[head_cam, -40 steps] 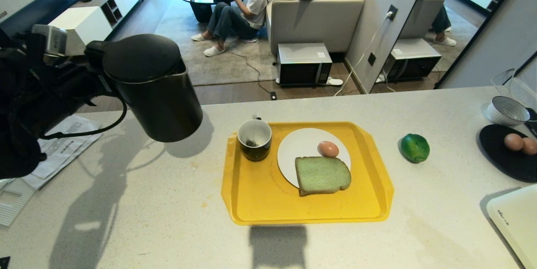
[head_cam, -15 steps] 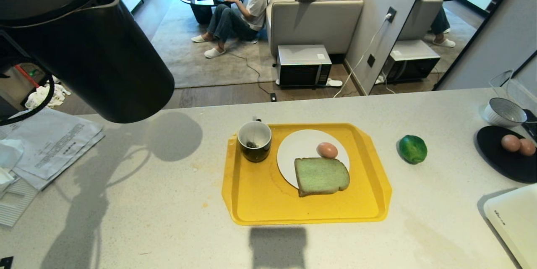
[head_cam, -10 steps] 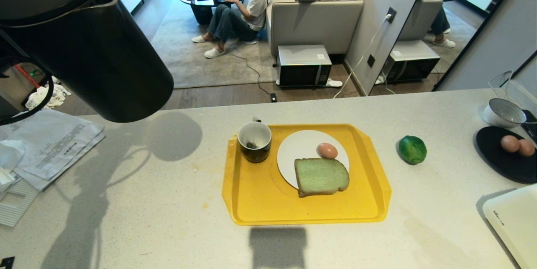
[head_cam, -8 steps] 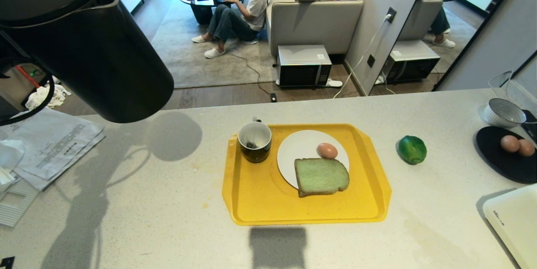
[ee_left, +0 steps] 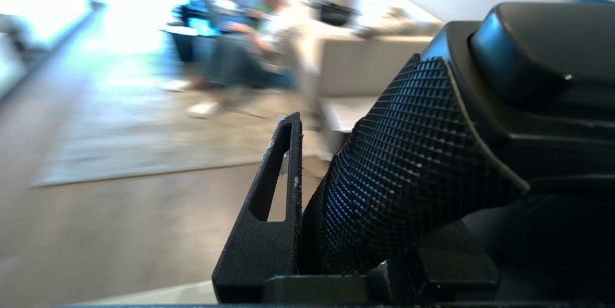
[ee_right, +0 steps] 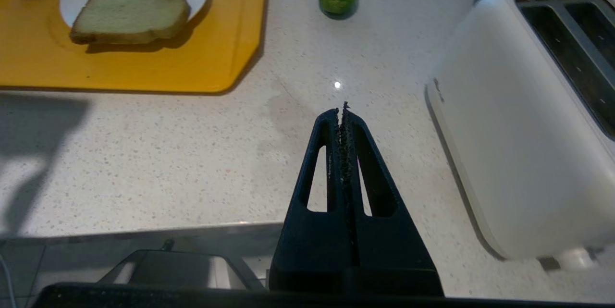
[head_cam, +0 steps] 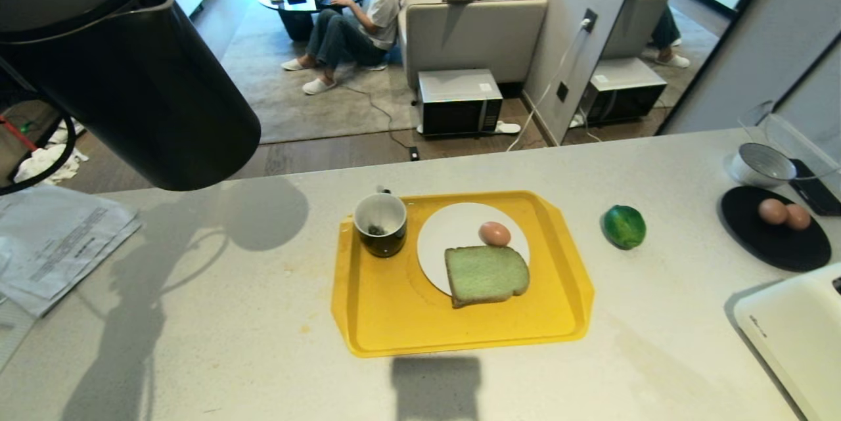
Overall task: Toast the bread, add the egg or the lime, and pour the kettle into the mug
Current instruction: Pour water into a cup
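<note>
At far left the kettle (head_cam: 125, 73) hangs tilted in the air above the counter (head_cam: 217, 316), clear of the surface, its shadow falling on the stone beside some printed papers (head_cam: 59, 243). The left gripper (ee_left: 336, 192) is clamped on the kettle's textured handle (ee_left: 403, 173), one finger (ee_left: 269, 212) pressed against its side. Further right a yellow tray (head_cam: 394, 316) carries the mug (head_cam: 380, 224) at its far left corner and a white plate (head_cam: 447, 237) just beside it, with the egg (head_cam: 495, 234) on the plate and the bread (head_cam: 486, 275) lying partly over the near rim. The lime (head_cam: 624, 226) rests on the counter right of the tray. A black dish (head_cam: 775, 243) holds two more eggs. The right gripper (ee_right: 344, 111), jaws pressed together and empty, hovers low at the counter's near edge beside a white toaster (ee_right: 523, 120).
</note>
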`<state>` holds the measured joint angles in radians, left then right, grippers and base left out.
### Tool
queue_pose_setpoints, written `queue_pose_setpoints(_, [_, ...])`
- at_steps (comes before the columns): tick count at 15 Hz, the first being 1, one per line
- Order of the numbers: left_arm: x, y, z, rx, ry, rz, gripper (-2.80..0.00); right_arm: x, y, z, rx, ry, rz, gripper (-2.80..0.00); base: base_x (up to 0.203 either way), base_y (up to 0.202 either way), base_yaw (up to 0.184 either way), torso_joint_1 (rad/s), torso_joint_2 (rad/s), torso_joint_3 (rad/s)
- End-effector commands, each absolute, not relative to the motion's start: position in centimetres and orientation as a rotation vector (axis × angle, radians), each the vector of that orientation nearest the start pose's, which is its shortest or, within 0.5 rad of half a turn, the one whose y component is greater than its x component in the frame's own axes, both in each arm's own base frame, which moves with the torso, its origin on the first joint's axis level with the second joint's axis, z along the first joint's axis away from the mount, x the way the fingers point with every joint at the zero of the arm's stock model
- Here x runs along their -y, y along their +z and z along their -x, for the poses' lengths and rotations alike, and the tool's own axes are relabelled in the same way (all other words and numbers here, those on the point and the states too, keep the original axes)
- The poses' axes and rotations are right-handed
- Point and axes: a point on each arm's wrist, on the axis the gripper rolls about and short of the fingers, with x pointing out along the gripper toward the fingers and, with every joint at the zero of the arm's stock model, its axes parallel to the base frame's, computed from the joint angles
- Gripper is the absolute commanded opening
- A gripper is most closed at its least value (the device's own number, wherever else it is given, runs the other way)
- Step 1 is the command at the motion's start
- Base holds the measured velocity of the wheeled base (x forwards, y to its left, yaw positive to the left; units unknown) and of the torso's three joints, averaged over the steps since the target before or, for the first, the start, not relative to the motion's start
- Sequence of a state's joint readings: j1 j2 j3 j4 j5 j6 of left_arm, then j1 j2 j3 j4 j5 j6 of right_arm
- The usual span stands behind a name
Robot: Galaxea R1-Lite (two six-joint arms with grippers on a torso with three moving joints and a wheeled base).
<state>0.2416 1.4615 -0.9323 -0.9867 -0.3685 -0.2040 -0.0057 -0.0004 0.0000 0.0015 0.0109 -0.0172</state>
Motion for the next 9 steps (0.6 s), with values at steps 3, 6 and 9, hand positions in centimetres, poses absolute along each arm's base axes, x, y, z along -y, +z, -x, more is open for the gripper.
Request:
queue_pose_setpoints(3, [-5.08, 32.14, -24.10, 0.428, -0.187, 0.137, -2.80, -0.04, 7.49, 2.27, -0.003, 0.005, 0.017, -2.80, 0.001, 0.008, -0.171, 0.006, 0.00, 0.003])
queue_pose_setpoints(6, [-5.09, 32.05, -24.26, 0.424, -0.188, 0.139, -2.80, -0.04, 7.49, 2.28, -0.001, 0.006, 0.017, -2.80, 0.001, 0.011, -0.172, 0.000, 0.00, 0.002])
queue_pose_setpoints(9, [-5.19, 31.72, -24.67, 0.410, -0.186, 0.140, -2.80, -0.04, 7.49, 2.28, -0.001, 0.006, 0.017, -2.80, 0.002, 0.006, -0.135, 0.005, 0.00, 0.001])
